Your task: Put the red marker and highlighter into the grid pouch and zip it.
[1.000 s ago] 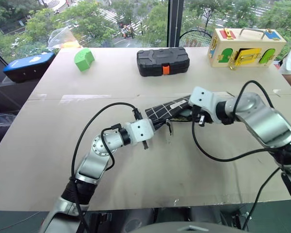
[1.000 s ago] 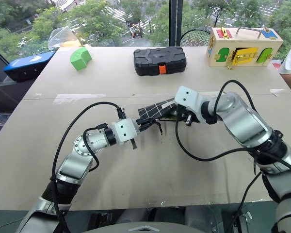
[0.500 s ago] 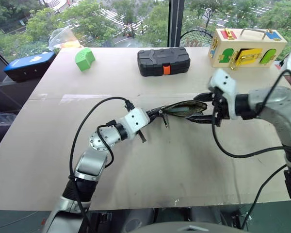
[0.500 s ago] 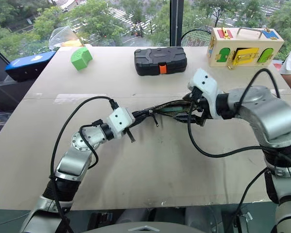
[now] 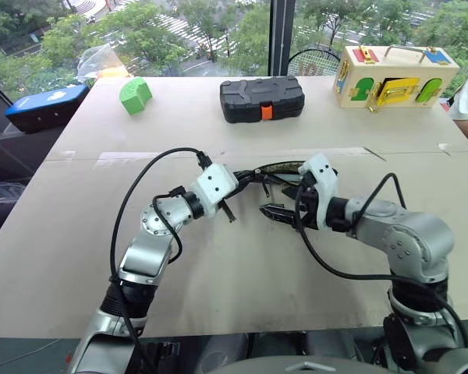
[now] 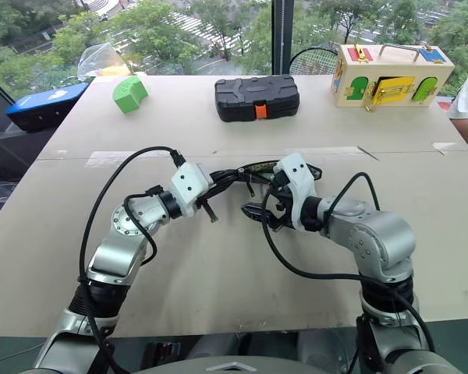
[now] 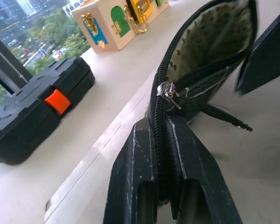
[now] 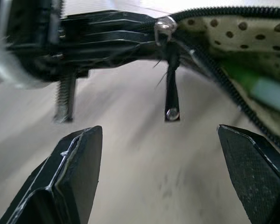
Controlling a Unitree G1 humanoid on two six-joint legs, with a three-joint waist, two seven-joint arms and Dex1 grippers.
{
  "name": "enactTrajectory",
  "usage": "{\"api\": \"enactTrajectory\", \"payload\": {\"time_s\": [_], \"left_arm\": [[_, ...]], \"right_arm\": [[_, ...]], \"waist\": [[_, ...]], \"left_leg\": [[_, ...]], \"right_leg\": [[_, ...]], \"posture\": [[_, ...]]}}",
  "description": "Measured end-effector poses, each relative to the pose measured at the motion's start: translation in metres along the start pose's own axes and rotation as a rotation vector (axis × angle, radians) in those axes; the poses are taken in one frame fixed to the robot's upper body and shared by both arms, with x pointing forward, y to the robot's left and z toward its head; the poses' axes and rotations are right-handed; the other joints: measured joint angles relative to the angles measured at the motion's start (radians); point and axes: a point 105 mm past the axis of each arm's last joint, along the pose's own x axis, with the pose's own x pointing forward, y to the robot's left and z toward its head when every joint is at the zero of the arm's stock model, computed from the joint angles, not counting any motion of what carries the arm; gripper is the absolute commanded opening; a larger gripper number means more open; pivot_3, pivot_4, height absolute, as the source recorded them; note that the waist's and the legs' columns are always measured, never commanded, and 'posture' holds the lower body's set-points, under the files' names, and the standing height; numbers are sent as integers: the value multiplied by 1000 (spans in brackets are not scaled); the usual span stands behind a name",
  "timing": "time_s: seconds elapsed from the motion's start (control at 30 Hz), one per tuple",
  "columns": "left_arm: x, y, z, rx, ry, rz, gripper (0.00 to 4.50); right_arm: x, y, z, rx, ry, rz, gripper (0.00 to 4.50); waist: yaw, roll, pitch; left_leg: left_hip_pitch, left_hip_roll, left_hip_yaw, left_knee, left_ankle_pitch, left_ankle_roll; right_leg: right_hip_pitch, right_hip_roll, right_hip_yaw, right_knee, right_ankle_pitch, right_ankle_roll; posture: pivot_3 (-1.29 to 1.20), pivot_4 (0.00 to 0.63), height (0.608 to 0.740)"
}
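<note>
Beyond the windows lie green trees, and a pale tan surface (image 5: 78, 234) carries everything. Taking the grid pouch (image 5: 285, 167) as the landmark: it is held up near the middle of the surface, mouth gaping, dotted lining showing. Well behind it sit a black case with an orange latch (image 5: 262, 99), a green block (image 5: 135, 95) and a wooden latch box (image 5: 394, 75). The left hand (image 7: 161, 158) is clenched on the pouch's zipper edge at the closed end, just short of the metal slider (image 7: 167, 90) and its dangling pull tab (image 8: 171, 95). The right hand (image 5: 274, 210) hangs just in front of and below the pouch's opening, fingers spread wide and grasping nothing, pointed toward the pull tab. Inside the pouch the highlighter (image 8: 266, 88) lies against the lining; whether the red marker is inside too I cannot tell. So loading looks at least partly done; what remains, by my judgement, is catching the tab and drawing the zipper shut.
</note>
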Motion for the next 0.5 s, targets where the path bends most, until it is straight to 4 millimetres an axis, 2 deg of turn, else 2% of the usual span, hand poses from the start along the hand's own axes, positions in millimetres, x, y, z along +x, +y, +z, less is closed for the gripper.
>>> {"api": "enactTrajectory", "payload": {"time_s": [0.13, 0.3, 0.43, 0.5], "left_arm": [[-2, 0, 0, -20, 5, -15, 0], [-6, 0, -1, -23, 16, -28, 0], [-9, -1, 3, -4, 14, -43, 0], [-10, -2, 3, -4, 16, -45, 0]], "right_arm": [[14, 3, 5, 31, -32, 23, 3960], [20, 5, 14, 54, -76, 43, 3960], [20, 7, 20, 84, -107, 72, 2901], [21, 7, 21, 89, -108, 79, 1835]], "waist": [[-1, 0, 0], [-2, 1, 0], [-2, 1, 1], [-2, 1, 1]], "left_leg": [[0, 0, 0, 0, 0, 0], [0, 0, 0, 0, 0, 0], [0, 0, 0, -1, 0, 0], [0, 0, 0, -1, 0, 0]], "right_leg": [[0, 0, 0, 0, 0, 0], [0, 1, 0, 0, 0, 0], [0, 1, 0, 0, 0, 0], [0, 1, 0, 0, 0, 0]], "posture": [[0, 150, 740], [0, 150, 740], [0, 150, 740], [0, 150, 740]]}}
